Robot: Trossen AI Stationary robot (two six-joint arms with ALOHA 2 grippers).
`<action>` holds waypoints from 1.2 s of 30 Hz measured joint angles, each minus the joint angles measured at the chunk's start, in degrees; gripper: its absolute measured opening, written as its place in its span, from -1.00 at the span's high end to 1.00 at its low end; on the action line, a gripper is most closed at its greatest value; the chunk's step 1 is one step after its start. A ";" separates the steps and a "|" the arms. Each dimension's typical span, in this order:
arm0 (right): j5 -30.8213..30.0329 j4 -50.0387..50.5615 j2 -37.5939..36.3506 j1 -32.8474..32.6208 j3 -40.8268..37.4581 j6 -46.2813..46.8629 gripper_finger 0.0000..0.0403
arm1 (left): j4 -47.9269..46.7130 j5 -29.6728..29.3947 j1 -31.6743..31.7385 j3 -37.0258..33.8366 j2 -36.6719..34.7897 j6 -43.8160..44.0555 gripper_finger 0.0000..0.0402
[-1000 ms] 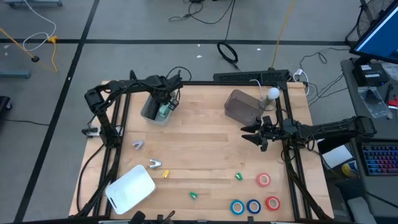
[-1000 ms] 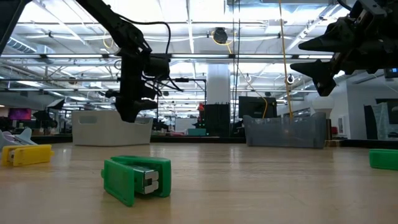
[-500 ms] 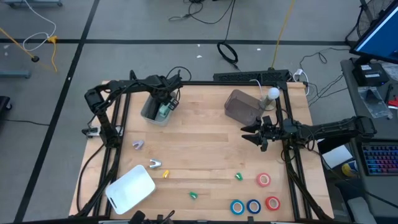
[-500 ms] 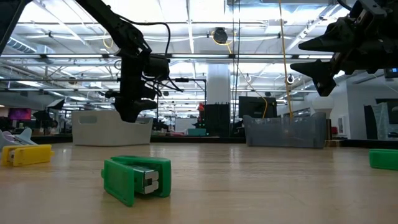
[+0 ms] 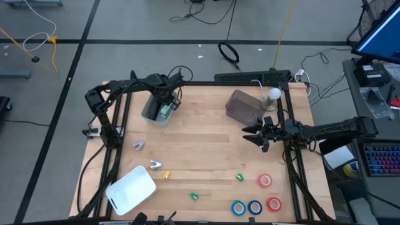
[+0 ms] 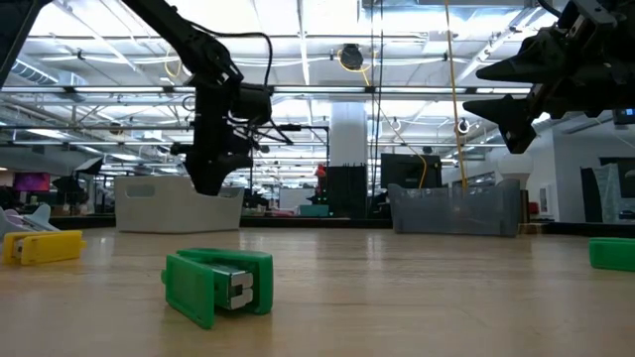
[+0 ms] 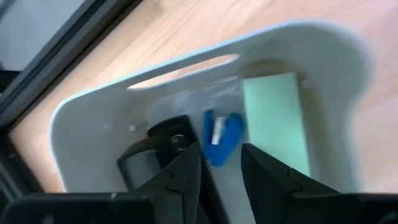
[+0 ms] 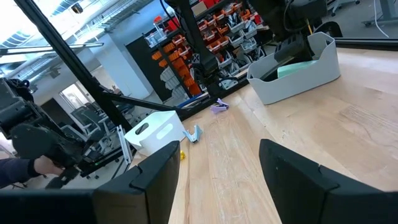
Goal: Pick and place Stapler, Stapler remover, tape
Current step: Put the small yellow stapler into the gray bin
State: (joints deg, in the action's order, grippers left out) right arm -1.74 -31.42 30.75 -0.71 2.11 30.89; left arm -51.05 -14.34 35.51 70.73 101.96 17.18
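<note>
Main risk I see is at the pale bin [image 5: 152, 111] at the far left of the worktop [image 5: 206, 150]. The left gripper [image 7: 217, 167] hangs just over it with its fingers a little apart, holding nothing, and a blue stapler [image 7: 221, 136] remover lies in the bin right between the tips, beside a green block [image 7: 275, 123]. If the arm lifts crooked, a finger could catch the stapler remover and drag it back out, or clip the bin wall and shove the bin.

The right gripper [image 5: 257, 137] waits spread wide and empty near the dark bin [image 5: 242, 106] on the far right.

Plenty still sits out on the near side: green stapler [image 6: 218, 285] removers, yellow one [image 6: 42, 246], and four tape rolls [image 5: 255, 207] near right. Those rolls lie flat, so I'd guess they'll slip out of a pinch easily.
</note>
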 joint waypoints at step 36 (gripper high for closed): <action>0.20 -4.85 0.04 -0.02 0.02 7.45 -0.05 | -2.40 6.51 -51.75 5.34 -18.05 37.42 0.41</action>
State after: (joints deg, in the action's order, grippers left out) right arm -1.54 -36.27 30.79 -0.73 2.13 38.35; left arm -53.45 -7.83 -16.24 76.07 83.91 54.60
